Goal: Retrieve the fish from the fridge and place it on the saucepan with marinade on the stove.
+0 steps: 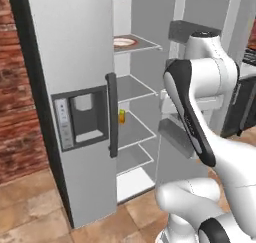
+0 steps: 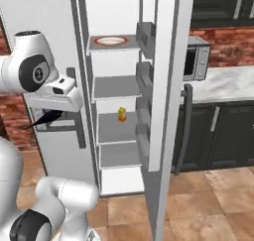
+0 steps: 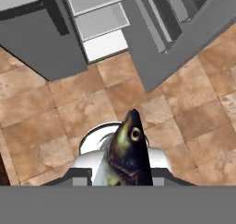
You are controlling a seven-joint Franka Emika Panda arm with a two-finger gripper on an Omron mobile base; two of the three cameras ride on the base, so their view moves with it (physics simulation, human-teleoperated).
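In front of open fridge [image 1: 75, 62], arm raised, gripper [image 3: 125, 179] pointing down at floor, clamped on fish [image 3: 126, 154].

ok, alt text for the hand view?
The end effector holds a fish, head pointing away from the camera, above a tan tiled floor. Beyond it stands the open fridge with white shelves.

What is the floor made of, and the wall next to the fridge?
The floor looks like matte stone or ceramic tile: mottled tan-brown squares with thin grout lines. The wall beside the fridge looks like rough red brick: stacked courses with pale mortar joints.
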